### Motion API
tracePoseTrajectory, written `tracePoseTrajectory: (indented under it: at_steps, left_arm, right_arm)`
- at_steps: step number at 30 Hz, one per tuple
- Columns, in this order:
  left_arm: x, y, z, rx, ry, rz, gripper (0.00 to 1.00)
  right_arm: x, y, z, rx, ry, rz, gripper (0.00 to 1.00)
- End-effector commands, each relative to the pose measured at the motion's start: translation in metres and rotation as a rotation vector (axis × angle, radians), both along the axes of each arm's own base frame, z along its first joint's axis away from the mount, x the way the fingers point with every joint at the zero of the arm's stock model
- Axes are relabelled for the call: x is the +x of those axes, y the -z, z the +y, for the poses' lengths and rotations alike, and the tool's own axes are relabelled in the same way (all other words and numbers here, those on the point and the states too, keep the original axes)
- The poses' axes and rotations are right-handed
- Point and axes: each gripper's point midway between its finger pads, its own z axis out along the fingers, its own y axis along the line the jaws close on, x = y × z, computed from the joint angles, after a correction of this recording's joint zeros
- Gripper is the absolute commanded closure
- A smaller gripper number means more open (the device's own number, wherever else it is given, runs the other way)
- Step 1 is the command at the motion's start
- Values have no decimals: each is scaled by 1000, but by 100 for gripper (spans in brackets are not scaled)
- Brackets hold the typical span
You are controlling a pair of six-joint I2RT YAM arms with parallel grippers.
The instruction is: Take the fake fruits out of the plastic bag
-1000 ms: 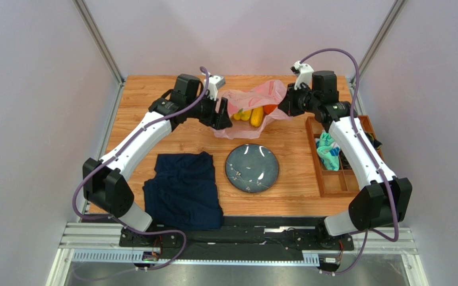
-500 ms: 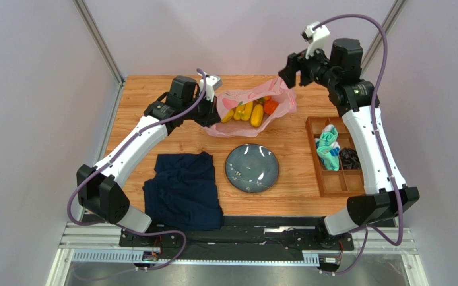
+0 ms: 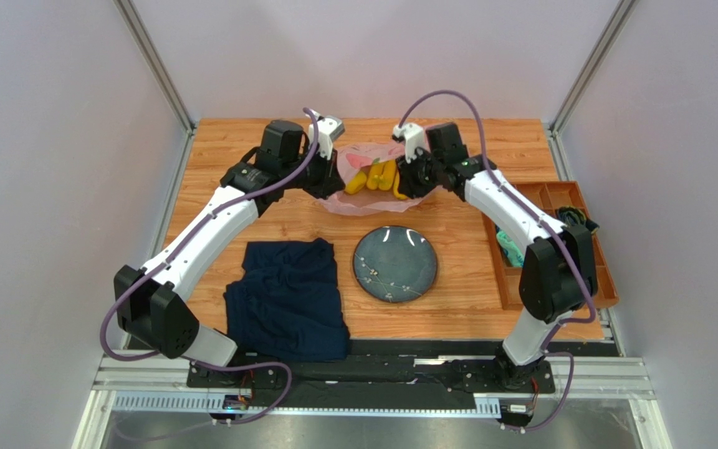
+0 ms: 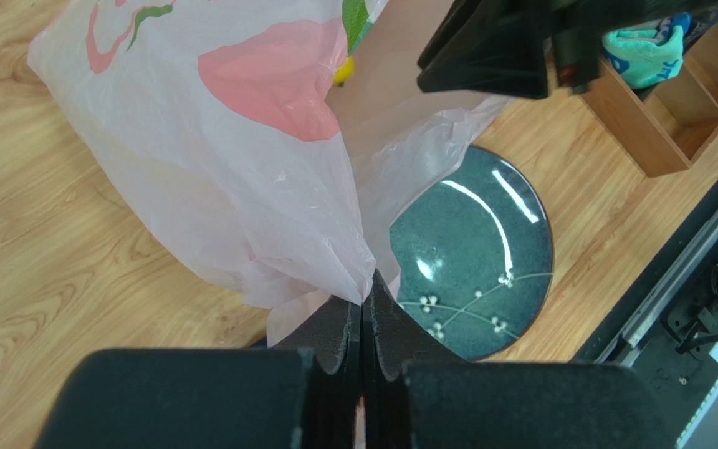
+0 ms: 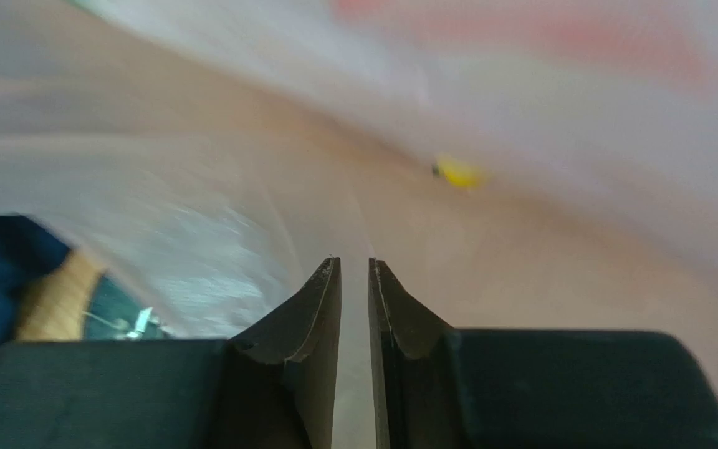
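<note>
The pink plastic bag (image 3: 346,201) lies at the back middle of the table, its mouth facing up. Yellow fake fruits (image 3: 377,176) show inside it. My left gripper (image 3: 327,184) is shut on the bag's left edge; in the left wrist view the film (image 4: 241,159) bunches into the closed jaws of that gripper (image 4: 365,282). My right gripper (image 3: 406,183) is at the bag's open mouth, still above the yellow fruits. In the blurred right wrist view its jaws (image 5: 353,264) stand a narrow gap apart with nothing seen between them, and a yellow bit (image 5: 456,172) shows through the film.
A dark grey plate (image 3: 395,265) sits in front of the bag. A folded navy cloth (image 3: 288,299) lies at the front left. A wooden compartment tray (image 3: 599,271) with socks stands along the right edge, partly behind the right arm.
The left gripper has shut on the bag's edge. The right arm let go of the bag's right side, rose, then swung down to the bag's mouth, its jaws opening wide then narrowing.
</note>
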Motion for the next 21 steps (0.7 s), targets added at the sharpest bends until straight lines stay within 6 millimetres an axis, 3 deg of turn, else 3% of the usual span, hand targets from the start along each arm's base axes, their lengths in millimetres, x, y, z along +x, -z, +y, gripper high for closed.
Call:
tracePoseTrajectory:
  at_steps: [1,3,6,8,9,13,14,17,21]
  left_arm:
    - [-7,-24,-1,-42,35,-77,100]
    - [-12,-21,-1,-36,54,-75,100]
    - [-23,-19,-4,-44,115,-78,100]
    - [-26,-17,-5,-49,133,-73,100]
    - [-26,-14,-5,-44,138,-68,100]
    - [-25,-5,-9,-43,152,-41,100]
    - [-24,-4,-10,-43,153,-40,100]
    - [-22,-5,-10,-38,154,-51,100]
    - [-22,-8,-6,-25,150,-70,100]
  right_arm:
    - [15,29,-40,-154,173,-68,80]
    - [-10,50,-50,-194,151,-9,81]
    - [-16,44,-57,-197,155,-35,81]
    - [-4,33,-53,-168,185,-66,81]
    - [7,16,-48,-143,194,-100,80]
    - [32,11,-33,-91,229,-84,65]
    - [37,21,-30,-86,247,-55,59]
    - [49,24,-24,-62,282,-36,53]
    - [60,53,-18,-61,326,43,41]
